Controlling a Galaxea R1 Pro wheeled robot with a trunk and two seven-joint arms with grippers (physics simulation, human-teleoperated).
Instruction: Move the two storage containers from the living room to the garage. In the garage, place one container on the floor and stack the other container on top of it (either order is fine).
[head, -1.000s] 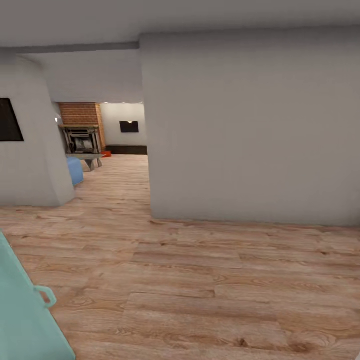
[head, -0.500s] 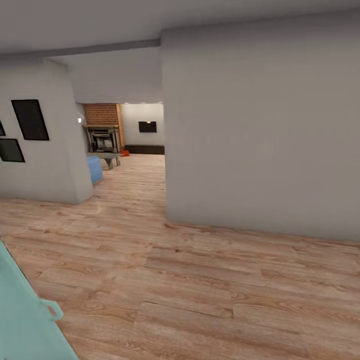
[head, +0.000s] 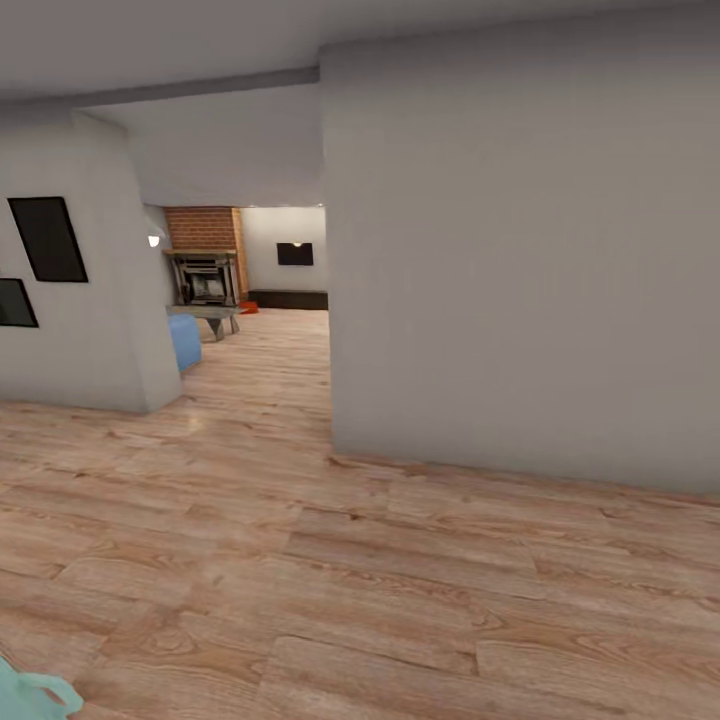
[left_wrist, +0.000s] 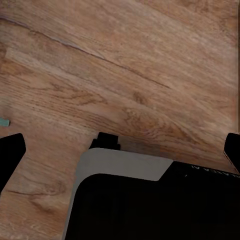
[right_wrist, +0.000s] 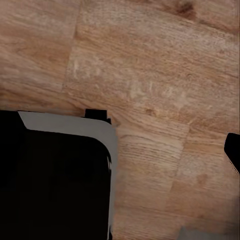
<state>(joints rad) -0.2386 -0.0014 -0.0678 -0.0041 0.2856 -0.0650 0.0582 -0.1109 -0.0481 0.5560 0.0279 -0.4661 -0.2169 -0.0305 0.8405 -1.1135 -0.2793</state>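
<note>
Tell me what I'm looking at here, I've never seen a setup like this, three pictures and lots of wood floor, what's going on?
These are simulator renders from a wheeled robot with two arms. The big picture comes from its head camera: a wood-plank floor, a grey wall, and past it a far room with a brick fireplace and a small orange-red container on the floor. The other two come from cameras on its wrists, pointing down at the planks, with dark parts of the robot's body below. Nothing is held; the finger edges sit far apart, so both grippers look open.

A wall (head: 520, 280) hides most of the living room (head: 250, 290); an orange speck (head: 249, 308) there is too small to identify.
</note>
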